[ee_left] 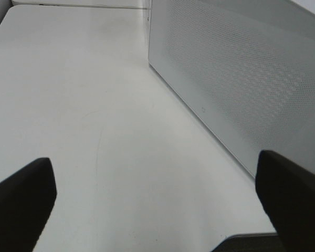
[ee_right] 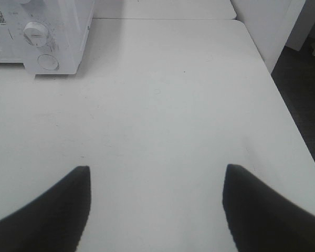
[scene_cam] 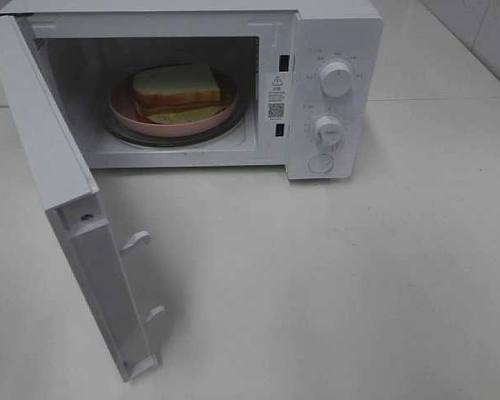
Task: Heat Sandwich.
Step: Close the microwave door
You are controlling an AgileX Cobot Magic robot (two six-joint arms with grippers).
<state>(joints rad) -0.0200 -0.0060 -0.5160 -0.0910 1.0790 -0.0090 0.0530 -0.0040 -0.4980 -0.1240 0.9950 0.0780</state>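
**A:** Where is the sandwich?

**B:** The sandwich (scene_cam: 177, 87) is already inside the microwave (scene_cam: 350, 33). It lies on its pink plate (scene_cam: 121, 107), which sits on the glass turntable (scene_cam: 183, 140). I'm not touching either of them.

**A:** So which step are you on?

**B:** Loading looks finished to me, so closing up comes next. The door (scene_cam: 100, 275) stands swung wide open on my left side, out over the table (scene_cam: 333, 275).

**A:** And your fingers?

**B:** My left gripper (ee_left: 155, 205) has its fingers spread wide with nothing between them. It hangs over bare table, near a meshed panel (ee_left: 241, 79) that I take to be the door's outer face. My right gripper (ee_right: 155, 205) also has its fingers apart and empty, well away from the microwave's front corner.

**A:** What does the next move need?

**B:** I'd push with the left arm on the door's outer face, near its free edge, and swing it round until it latches. After that the upper knob (scene_cam: 337, 79) and lower knob (scene_cam: 328, 129) need turning, which suits my right side. I can't read their markings from here.
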